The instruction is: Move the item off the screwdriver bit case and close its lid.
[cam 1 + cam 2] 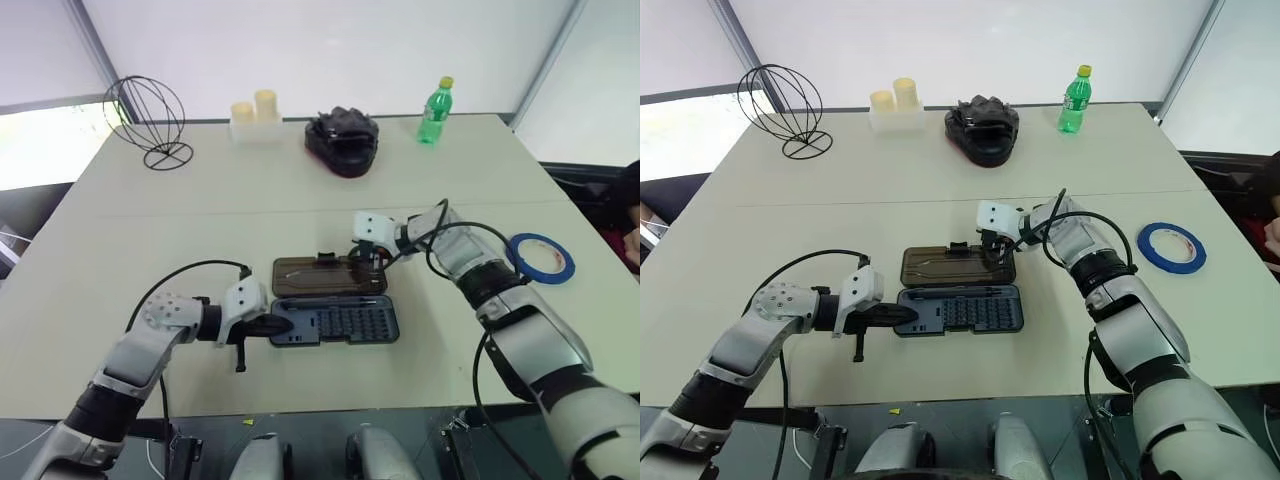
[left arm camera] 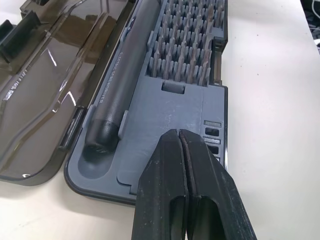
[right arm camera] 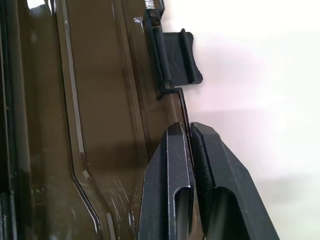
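Note:
The screwdriver bit case (image 1: 340,322) lies open near the table's front middle, a dark grey-blue tray with rows of bits and a driver handle (image 2: 120,85). Its smoky-brown lid (image 1: 320,276) lies flat on the table behind the tray, latch tab (image 3: 177,55) at the far edge. My right gripper (image 3: 189,134) is shut on the lid's far rim, close beside the latch tab. My left gripper (image 2: 180,137) is shut with nothing in it, its tips over the tray's left end. The item, a blue tape roll (image 1: 540,257), lies on the table to the right, apart from the case.
At the table's back stand a green bottle (image 1: 435,110), a bulky black object with a red base (image 1: 342,140), two cream cylinders (image 1: 254,112) and a black wire sphere (image 1: 148,120). A seam runs across the tabletop behind the case.

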You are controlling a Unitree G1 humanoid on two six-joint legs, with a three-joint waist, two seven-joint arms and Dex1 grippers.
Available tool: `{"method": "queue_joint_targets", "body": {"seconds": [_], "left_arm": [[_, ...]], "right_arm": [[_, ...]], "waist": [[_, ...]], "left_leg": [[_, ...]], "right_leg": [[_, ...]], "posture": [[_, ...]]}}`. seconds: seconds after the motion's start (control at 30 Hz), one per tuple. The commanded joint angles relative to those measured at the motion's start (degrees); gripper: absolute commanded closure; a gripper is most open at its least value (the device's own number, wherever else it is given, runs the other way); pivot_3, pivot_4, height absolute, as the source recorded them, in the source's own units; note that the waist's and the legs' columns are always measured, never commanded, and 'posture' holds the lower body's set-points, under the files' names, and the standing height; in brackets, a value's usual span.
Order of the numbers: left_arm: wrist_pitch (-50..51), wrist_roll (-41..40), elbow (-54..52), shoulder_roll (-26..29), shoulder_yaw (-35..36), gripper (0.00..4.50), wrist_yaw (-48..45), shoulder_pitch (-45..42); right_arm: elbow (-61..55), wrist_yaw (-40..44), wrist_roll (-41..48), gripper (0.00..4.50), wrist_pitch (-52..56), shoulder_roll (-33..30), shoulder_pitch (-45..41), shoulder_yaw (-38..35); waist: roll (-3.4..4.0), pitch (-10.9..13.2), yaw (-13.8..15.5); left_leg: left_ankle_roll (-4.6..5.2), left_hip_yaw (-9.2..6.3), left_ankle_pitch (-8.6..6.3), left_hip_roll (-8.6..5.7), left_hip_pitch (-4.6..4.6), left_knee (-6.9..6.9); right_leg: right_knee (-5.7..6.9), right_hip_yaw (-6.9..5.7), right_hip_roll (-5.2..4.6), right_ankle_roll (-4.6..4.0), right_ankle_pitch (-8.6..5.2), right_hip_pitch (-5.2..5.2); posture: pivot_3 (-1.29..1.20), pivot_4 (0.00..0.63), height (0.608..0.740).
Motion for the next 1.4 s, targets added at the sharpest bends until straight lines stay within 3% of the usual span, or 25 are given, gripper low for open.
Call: {"method": "queue_joint_targets", "body": {"seconds": [0.03,0.2,0.63,0.73,1.1,1.23,1.4], "left_arm": [[1.53,0.21,0.01,0.12,-1.38,4.5,0.35,0.34],[1.92,-0.05,0.7,-0.04,-1.91,4.5,0.07,-0.6],[4.5,-2.6,1.66,-0.21,-1.17,4.5,-0.53,-1.76],[6.08,-4.33,1.24,-0.91,-0.87,4.5,-0.38,-1.93],[24.64,-24.65,-8.67,-1.75,7.57,4.5,-0.32,-9.76],[25.77,-27.06,-2.19,-5.45,13.66,4.5,6.36,-16.02],[15.18,-18.83,13.91,-7.17,17.16,4.5,13.82,-21.37]], "right_arm": [[-12.25,-1.99,0.18,4.47,4.56,-4.19,1.27,-5.29],[-30.86,-0.47,1.89,4.47,13.37,-7.63,7.92,-8.13],[-61.65,-2.34,5.35,4.47,28.06,-11.56,19.41,-13.48],[-62.97,-4.23,4.74,4.47,26.63,-11.55,20.66,-13.43],[-57.74,-7.56,1.74,4.47,16.64,-13.29,21.32,-12.41],[-54.74,-8.14,0.54,4.47,13.19,-13.81,21.11,-12.17],[-52.89,-8.65,0.09,4.47,11.75,-13.54,20.71,-12.35]], "waist": [[0.12,0.08,0.49],[0.13,0.09,1.03],[0.12,0.1,0.96],[0.12,0.11,0.74],[-0.05,0.5,0.99],[-0.11,0.54,0.97],[-0.17,0.58,0.58]], "left_leg": [[-0.01,0.0,0.01,-0.01,-0.12,0.0],[-0.43,0.0,0.24,-0.03,-0.96,0.06],[-0.4,0.0,0.23,-0.04,-0.95,-0.02],[-0.39,0.0,0.23,-0.05,-0.94,-0.02],[-0.42,0.0,0.24,-0.03,-1.01,0.01],[-0.45,0.04,0.26,-0.05,-1.01,0.02],[-0.49,0.05,0.29,-0.05,-0.98,0.04]], "right_leg": [[0.0,0.0,-0.02,0.0,0.0,-0.1],[0.06,0.0,-0.03,0.01,0.01,-0.88],[0.0,0.01,-0.01,0.01,0.01,-0.89],[-0.01,0.02,0.0,0.01,0.0,-0.89],[-0.01,0.02,0.03,0.01,0.01,-0.93],[0.0,0.02,0.03,0.01,0.01,-0.93],[0.01,0.02,0.07,0.01,0.01,-0.95]], "posture": [[0.0,0.15,0.74],[0.0,0.15,0.74],[0.0,0.15,0.74],[0.0,0.15,0.74],[0.0,0.15,0.74],[0.0,0.15,0.74],[0.0,0.15,0.74]]}}
